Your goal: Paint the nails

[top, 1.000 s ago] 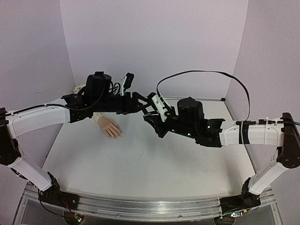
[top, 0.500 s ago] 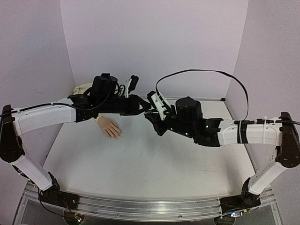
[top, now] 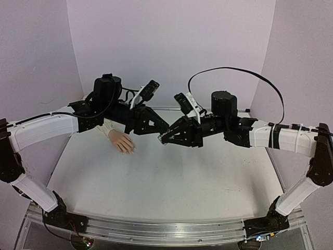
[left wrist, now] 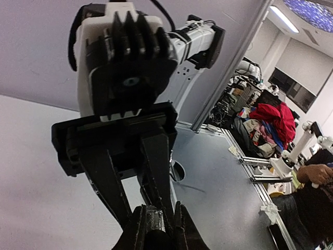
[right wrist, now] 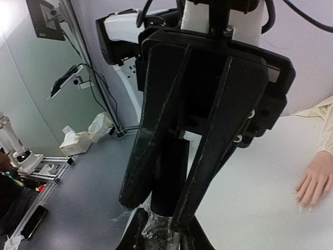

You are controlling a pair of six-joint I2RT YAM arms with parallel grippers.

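Observation:
My two grippers meet tip to tip above the middle of the table. The right gripper [top: 168, 138] [right wrist: 164, 223] is shut on a small polish bottle [right wrist: 162, 232] with a shiny wrapped body. Its black cap [right wrist: 170, 172] is clamped in the shut left gripper [top: 162, 133] [left wrist: 158, 212]. The mannequin hand [top: 122, 141] [right wrist: 315, 181] lies palm down on the table, left of and below the grippers, fingers pointing towards the near right. The nails [top: 130, 150] at its fingertips can be made out.
A cream cloth sleeve [top: 107, 128] runs from the hand back under the left arm. A black cable [top: 234, 70] loops above the right arm. Pale walls close the table at the back and on both sides.
The left gripper has closed on the bottle's cap. Both grippers have swung so that they tilt down towards each other, and the right forearm has risen.

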